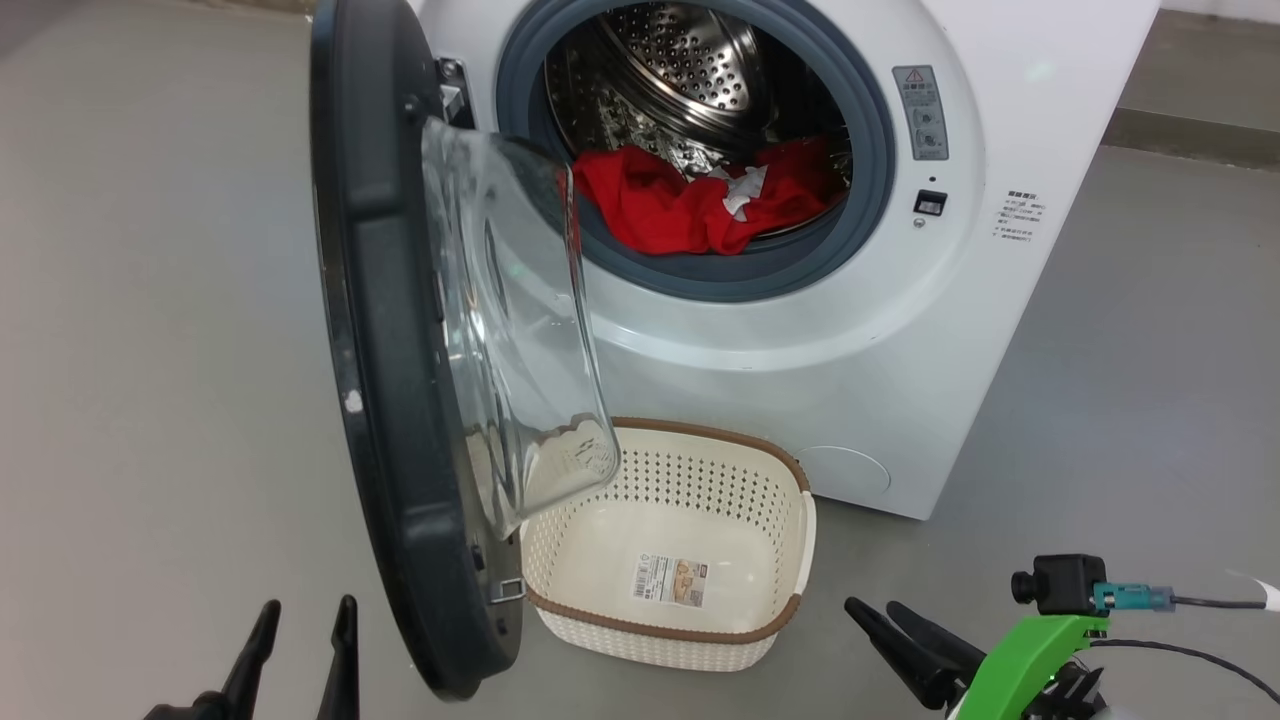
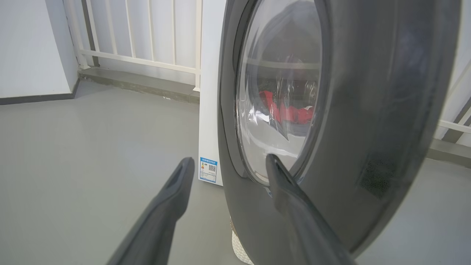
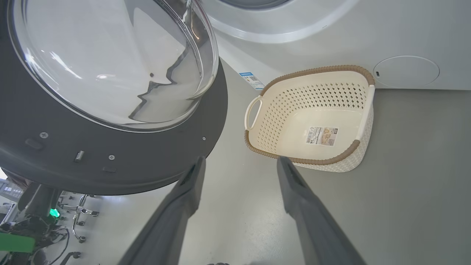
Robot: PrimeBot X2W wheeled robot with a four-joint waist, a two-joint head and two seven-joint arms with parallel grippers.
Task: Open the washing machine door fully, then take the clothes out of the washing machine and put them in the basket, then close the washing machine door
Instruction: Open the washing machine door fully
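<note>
Washing machine (image 1: 1010,330): white front-loader standing on grey floor (image 1: 150,350), drum mouth uncovered.
Washing machine door (image 1: 375,330): black rim, bulging glass bowl, swung out on its left hinge, nearly edge-on in the head view.
Basket (image 1: 690,480): cream, perforated, brown rim; upright on the floor just before the washer, beside the door's lower edge.
Clothes (image 1: 660,205): red with a white part, heaped low inside the drum, behind the grey ring.
Left tool (image 1: 310,602): fingers apart, gripping nothing, near the door's outer face.
Right tool (image 1: 871,604): fingers apart, gripping nothing, right of the basket.

Grey floor (image 1: 150,300); white wall (image 2: 29,44); white railing (image 2: 147,63) along back.
</note>
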